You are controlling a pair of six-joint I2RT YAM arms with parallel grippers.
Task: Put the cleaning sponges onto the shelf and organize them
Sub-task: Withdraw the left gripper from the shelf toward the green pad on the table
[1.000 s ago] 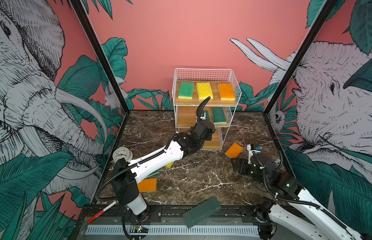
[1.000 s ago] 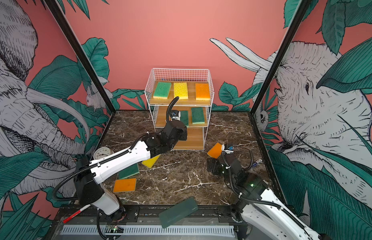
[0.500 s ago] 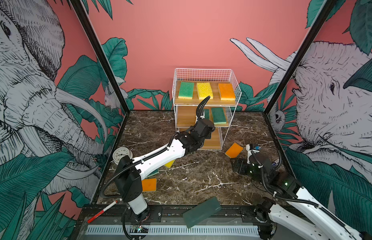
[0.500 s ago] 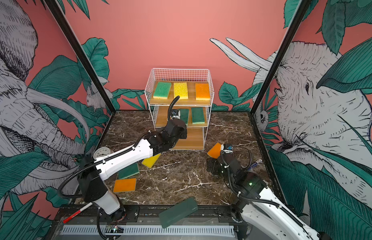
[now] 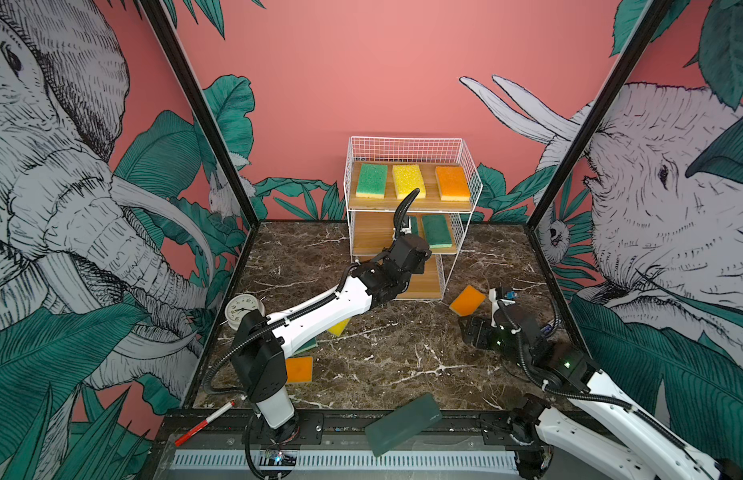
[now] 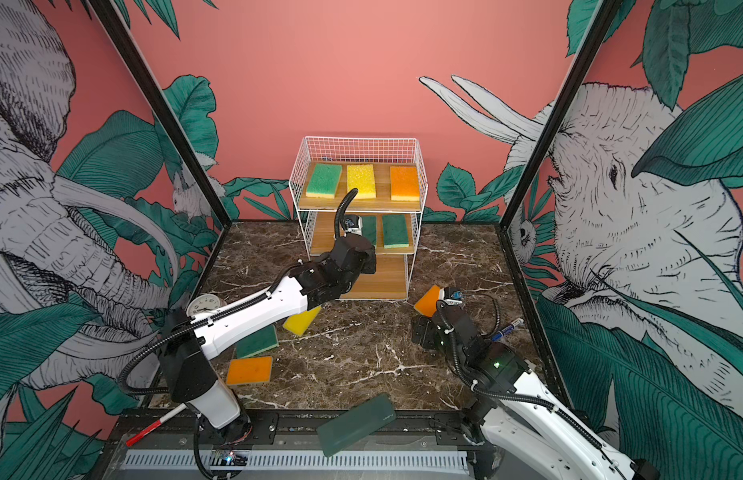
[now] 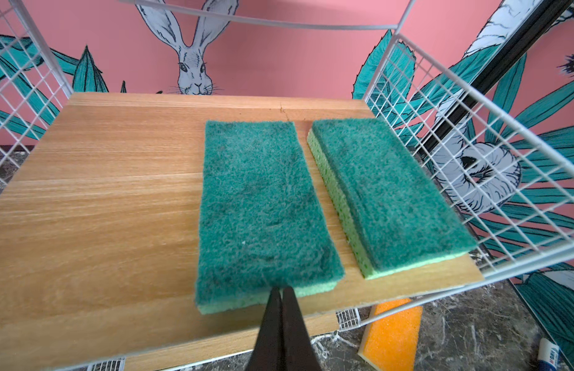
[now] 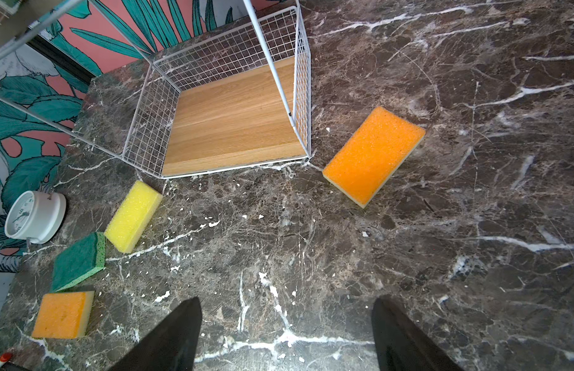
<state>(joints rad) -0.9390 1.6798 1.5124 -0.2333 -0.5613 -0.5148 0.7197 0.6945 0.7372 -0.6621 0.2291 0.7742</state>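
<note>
The left fingers (image 7: 273,321), pressed together, end at the near edge of a dark green scouring-topped foam sponge (image 7: 260,205) lying on the white wire shelf's (image 7: 404,74) middle wooden board (image 7: 102,208). The right fingers (image 8: 173,334), spread wide, hover over the marble desk (image 8: 311,257), and an orange rectangular foam sponge (image 8: 372,154) lies beyond them, apart.

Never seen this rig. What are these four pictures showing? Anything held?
Two white robot arms work on a marble table. Two pictures come from one overhead stereo camera, two from cameras on the wrists. The shelf holds five sponges: three on top, two scouring-side-up on the middle board. Four more sponges lie on the table, with a clock. The left tool is shut, tips at one middle sponge's near edge, gripping nothing. The right tool is open and empty above the table.
</note>
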